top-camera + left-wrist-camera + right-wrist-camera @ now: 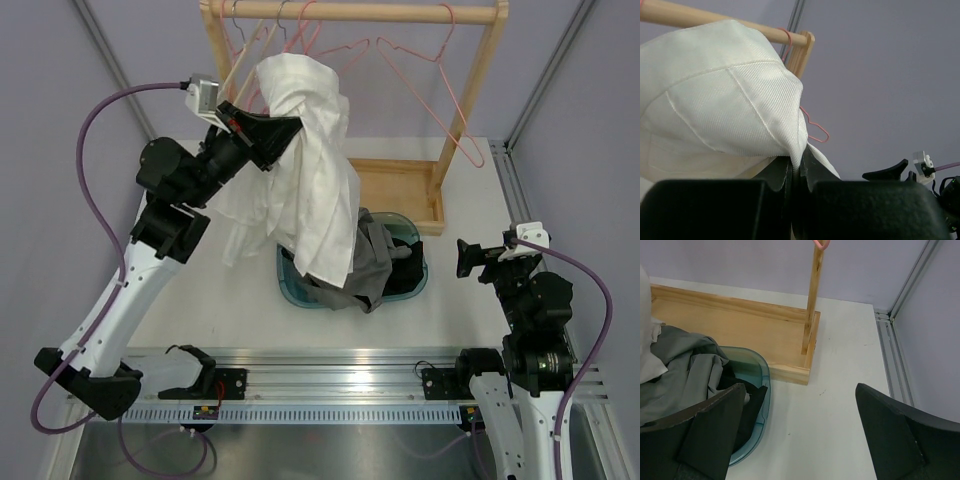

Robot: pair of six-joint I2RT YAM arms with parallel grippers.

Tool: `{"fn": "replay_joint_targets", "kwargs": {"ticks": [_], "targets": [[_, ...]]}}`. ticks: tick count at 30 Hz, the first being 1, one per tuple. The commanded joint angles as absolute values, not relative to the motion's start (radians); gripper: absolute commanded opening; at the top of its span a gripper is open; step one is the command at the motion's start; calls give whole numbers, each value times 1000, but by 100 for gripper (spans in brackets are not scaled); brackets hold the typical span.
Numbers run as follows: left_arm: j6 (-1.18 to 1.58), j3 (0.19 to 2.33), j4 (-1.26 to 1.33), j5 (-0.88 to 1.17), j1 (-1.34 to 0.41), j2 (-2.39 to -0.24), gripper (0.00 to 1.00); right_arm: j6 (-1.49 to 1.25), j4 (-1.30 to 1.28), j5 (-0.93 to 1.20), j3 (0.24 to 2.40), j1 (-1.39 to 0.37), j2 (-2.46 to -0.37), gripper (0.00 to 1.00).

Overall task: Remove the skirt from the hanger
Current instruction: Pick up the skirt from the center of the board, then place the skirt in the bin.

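**Left gripper pinches a white skirt at the rack; grey garment lies in the tub**

The left gripper is raised beside a wooden clothes rack at the far side of the table. In the left wrist view its fingers are pressed together on a fold of a white garment, which hangs in a long drape from the gripper down to the tub. Several bare pink wire hangers hang on the rail to its right.

Another garment, mid-grey and crumpled, lies in the teal tub in front of the rack's base, one part spilling over the near rim, with dark cloth beneath it.

The right gripper hovers to the right of the tub, its fingers spread wide and holding nothing.
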State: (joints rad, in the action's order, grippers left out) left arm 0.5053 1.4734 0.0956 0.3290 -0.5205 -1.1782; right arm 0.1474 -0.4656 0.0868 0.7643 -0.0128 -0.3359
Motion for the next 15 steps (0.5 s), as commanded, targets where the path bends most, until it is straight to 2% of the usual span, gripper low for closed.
{"fn": "replay_joint_targets", "kwargs": {"ticks": [1, 6, 15], "targets": [[494, 1457, 173, 348, -554, -1210, 0, 135, -416, 61, 759, -8, -328, 99], [526, 1424, 250, 389, -632, -1288, 0, 137, -416, 61, 758, 28, -330, 99], [659, 1511, 391, 442, -804, -1486, 0, 137, -413, 55, 758, 43, -328, 99]]}}
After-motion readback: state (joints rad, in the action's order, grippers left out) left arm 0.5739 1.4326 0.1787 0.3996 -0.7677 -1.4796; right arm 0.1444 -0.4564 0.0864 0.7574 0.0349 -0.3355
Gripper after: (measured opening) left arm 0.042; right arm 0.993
